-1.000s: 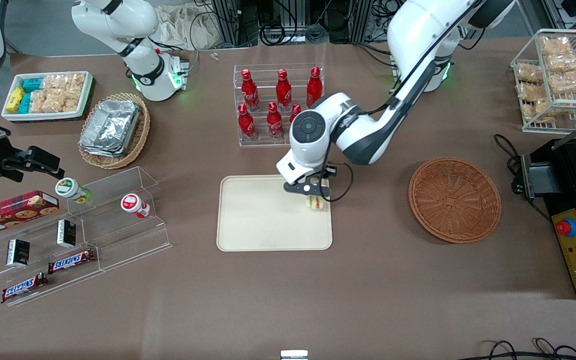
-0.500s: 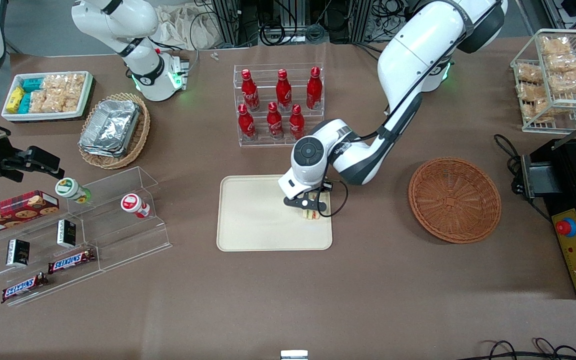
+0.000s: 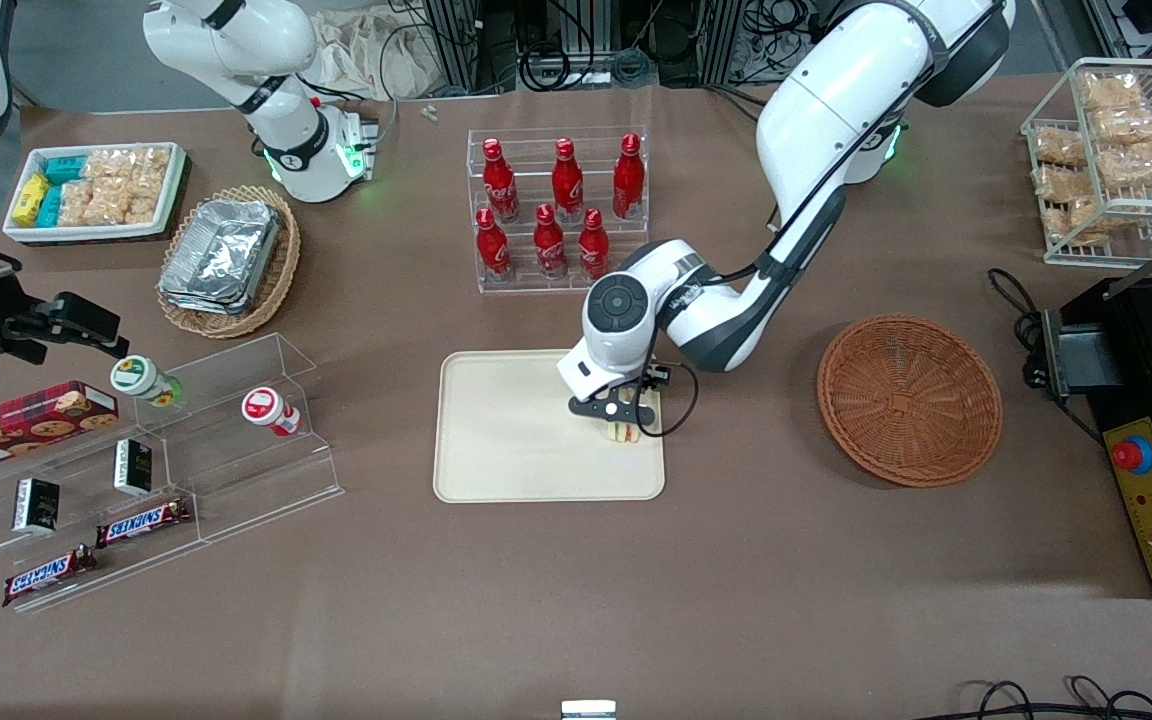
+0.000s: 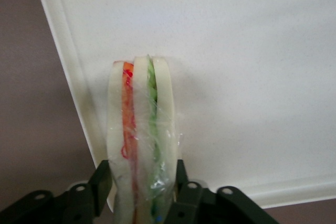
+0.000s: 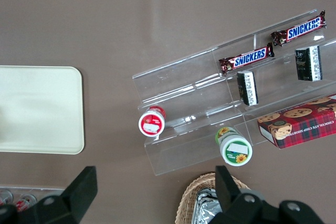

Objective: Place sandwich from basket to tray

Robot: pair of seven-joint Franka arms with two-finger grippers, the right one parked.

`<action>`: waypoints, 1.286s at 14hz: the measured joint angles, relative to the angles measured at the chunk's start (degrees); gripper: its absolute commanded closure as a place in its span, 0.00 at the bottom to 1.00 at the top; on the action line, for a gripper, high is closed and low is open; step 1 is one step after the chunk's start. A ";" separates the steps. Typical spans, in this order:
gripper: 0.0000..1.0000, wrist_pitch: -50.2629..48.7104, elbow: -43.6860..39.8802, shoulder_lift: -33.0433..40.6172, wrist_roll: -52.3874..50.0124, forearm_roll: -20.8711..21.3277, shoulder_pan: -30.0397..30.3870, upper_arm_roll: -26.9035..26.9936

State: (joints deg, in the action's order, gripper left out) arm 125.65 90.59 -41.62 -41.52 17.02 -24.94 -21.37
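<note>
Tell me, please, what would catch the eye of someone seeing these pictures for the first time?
First, the working arm's gripper low over the tray, shut on the sandwich, which stands on edge near the tray's rim toward the working arm's end. Next, the bare reddish-brown basket on the table beside the tray. Then the rack of red bottles, farther from the front camera than the tray.

The sandwich point(image 4: 140, 129) showed pale white bread with orange-red and green layers. The tray point(image 3: 506, 440) was cream-beige, the woven basket point(image 3: 909, 400) reddish-brown, the tool point(image 3: 620, 428) black, the counter point(image 3: 736, 600) brown.
</note>
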 measured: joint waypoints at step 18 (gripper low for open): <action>0.00 -36.90 -3.21 33.86 36.90 -16.16 0.85 32.22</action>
State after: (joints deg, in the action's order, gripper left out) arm 88.75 87.38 -7.76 -4.62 0.86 -24.09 10.85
